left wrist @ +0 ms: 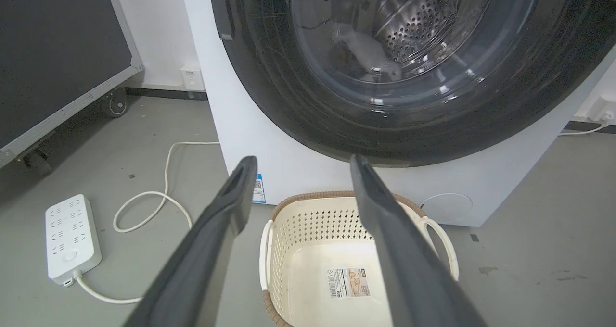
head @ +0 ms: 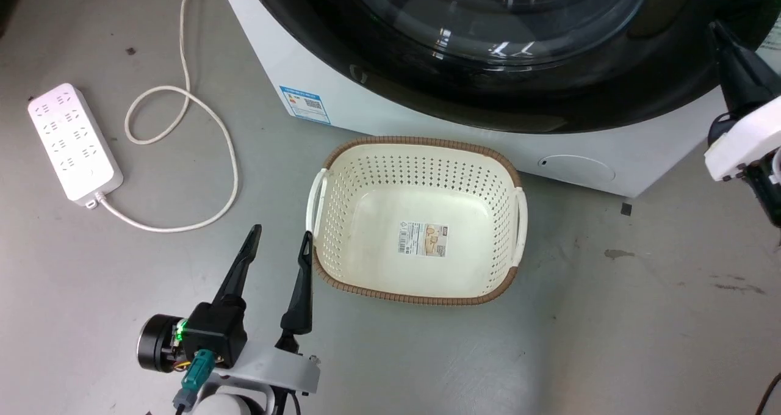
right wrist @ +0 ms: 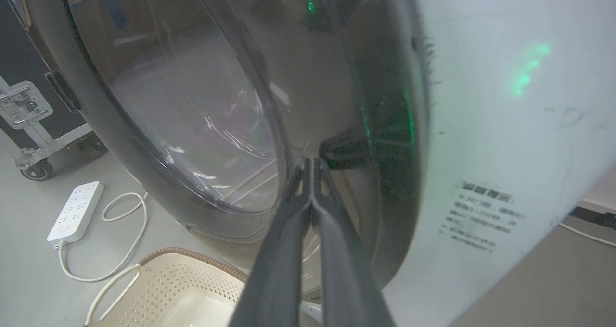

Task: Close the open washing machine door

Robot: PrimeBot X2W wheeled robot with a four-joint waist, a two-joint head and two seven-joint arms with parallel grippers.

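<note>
The washing machine door (head: 488, 91), with its wide black rim and clear glass bowl, lies flat against the front of the white washing machine (head: 287, 67). Through the door's glass (left wrist: 385, 43) the steel drum is visible in the left wrist view. My right gripper (right wrist: 311, 161) is shut with nothing in it, its tips pressed on the door's black rim (right wrist: 385, 139) near the right edge. In the head view the right gripper (head: 721, 33) shows at the far right. My left gripper (head: 281, 232) is open and empty, well above the floor, left of the basket.
A cream perforated basket (head: 421, 141) with a brown rim stands on the floor right before the machine. A white power strip (head: 72, 143) and its looping cable (head: 183, 104) lie to the left. A black wheeled case (left wrist: 57, 53) stands further left.
</note>
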